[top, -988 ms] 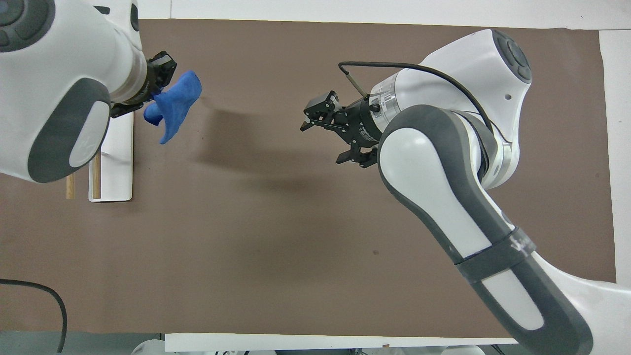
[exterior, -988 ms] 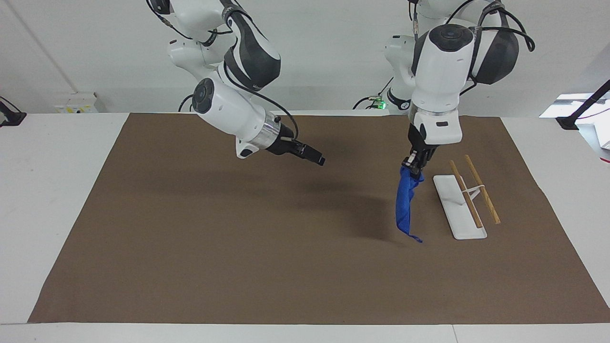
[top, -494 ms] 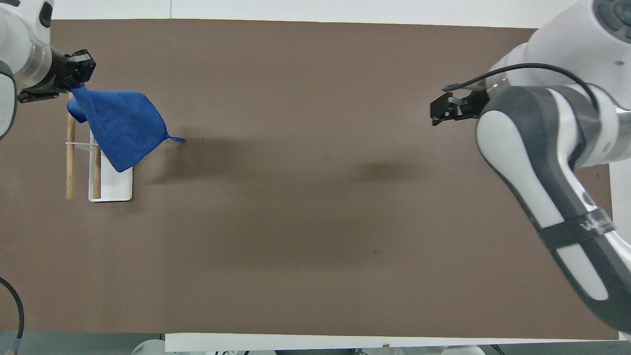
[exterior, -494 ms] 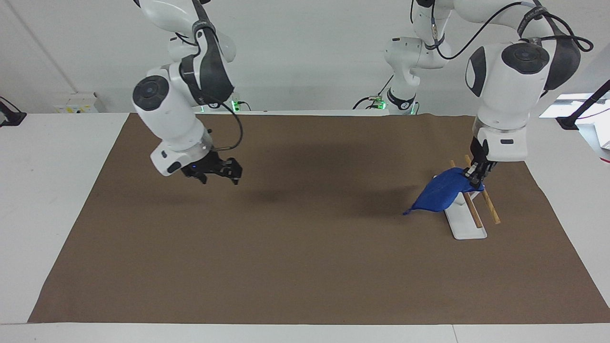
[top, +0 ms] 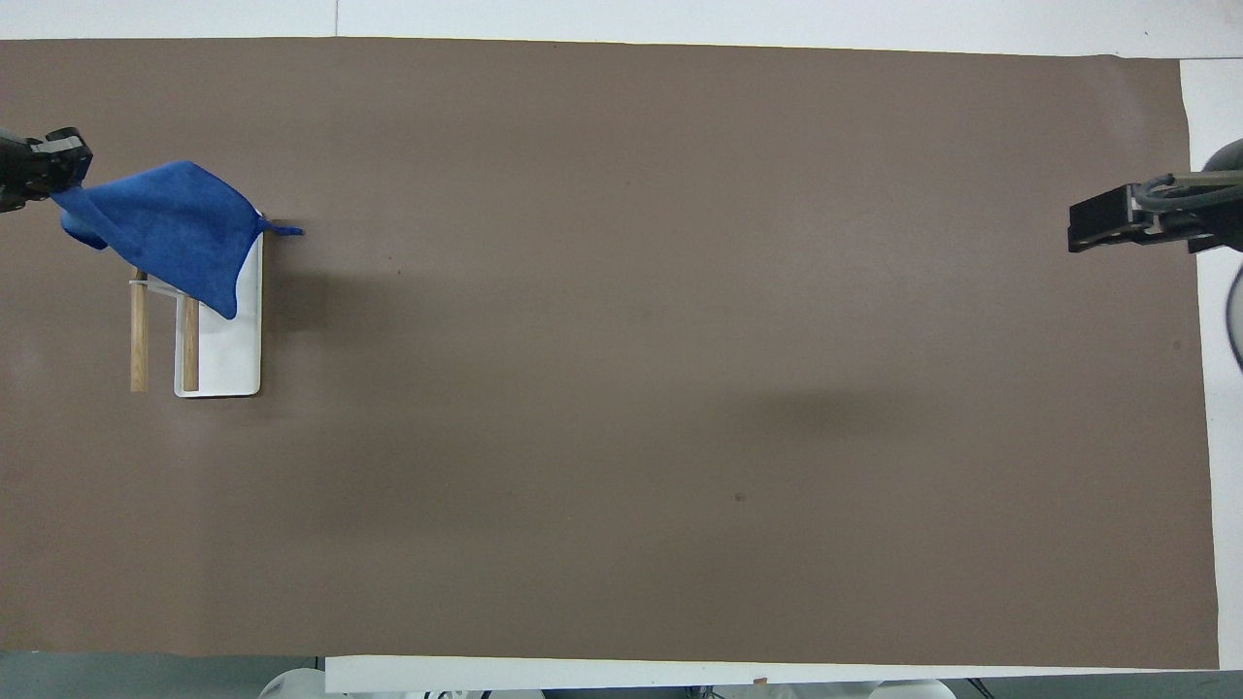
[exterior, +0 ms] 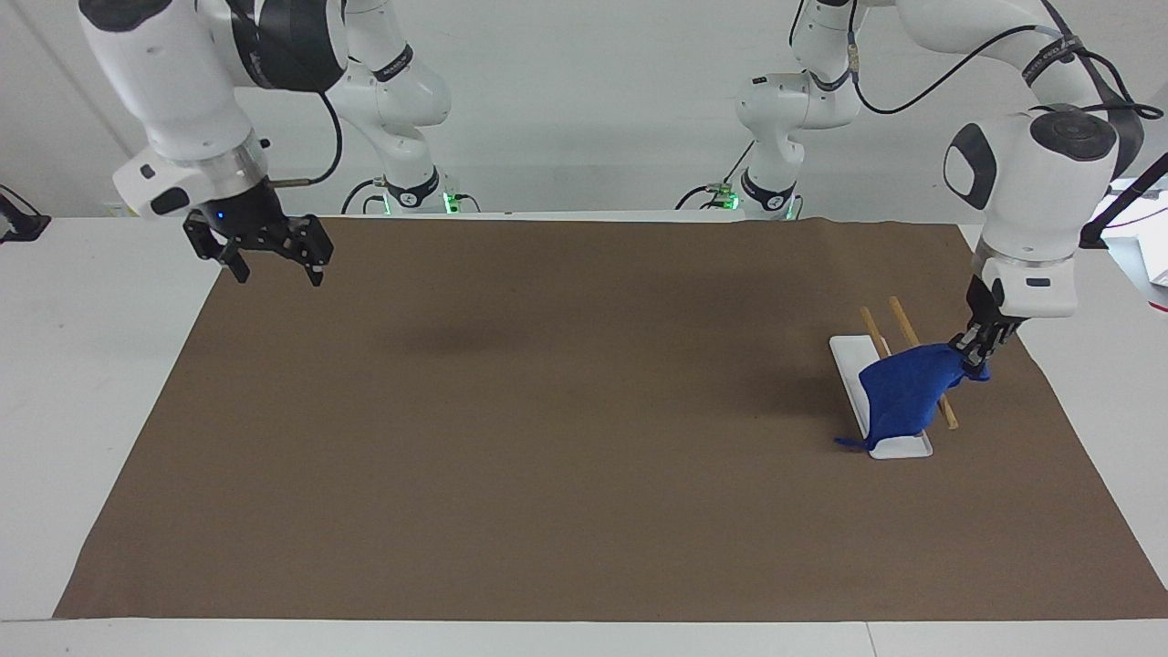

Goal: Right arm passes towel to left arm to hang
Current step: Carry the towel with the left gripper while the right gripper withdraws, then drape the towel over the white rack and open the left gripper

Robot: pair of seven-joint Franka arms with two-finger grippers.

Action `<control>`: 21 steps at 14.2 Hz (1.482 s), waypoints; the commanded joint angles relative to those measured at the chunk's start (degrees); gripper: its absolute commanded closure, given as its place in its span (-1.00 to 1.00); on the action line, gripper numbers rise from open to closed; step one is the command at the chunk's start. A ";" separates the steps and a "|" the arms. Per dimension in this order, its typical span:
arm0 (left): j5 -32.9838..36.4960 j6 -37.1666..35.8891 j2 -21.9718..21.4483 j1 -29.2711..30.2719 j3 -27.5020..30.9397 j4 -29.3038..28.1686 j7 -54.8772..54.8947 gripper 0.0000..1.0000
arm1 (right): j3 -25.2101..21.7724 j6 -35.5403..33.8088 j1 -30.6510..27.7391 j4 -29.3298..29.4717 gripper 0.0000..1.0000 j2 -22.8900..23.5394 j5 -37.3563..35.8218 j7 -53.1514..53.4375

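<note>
Towel (exterior: 903, 397) royal blue, plain, no pattern. Rack (exterior: 890, 392): white base, light tan wood rods. Mat (exterior: 547, 438) flat brown, plain. Table (exterior: 100, 301) white. Arms white with dark grey patches; left gripper (exterior: 975, 349) black, right gripper (exterior: 266, 248) black, silver ring above it. Green lights at both arm bases. Cables black.

Left gripper (exterior: 975, 350) clamps towel (exterior: 903, 396) corner; towel drapes over rack (exterior: 876, 388). Right gripper (exterior: 270, 255) hangs spread over mat's (exterior: 547, 438) right-arm end.
</note>
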 commanded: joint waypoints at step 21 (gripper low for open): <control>2.64 20.14 -7.84 11.38 -0.45 -25.09 17.61 -0.10 | -4.85 -10.23 2.15 -0.20 -0.99 -3.42 2.48 -4.78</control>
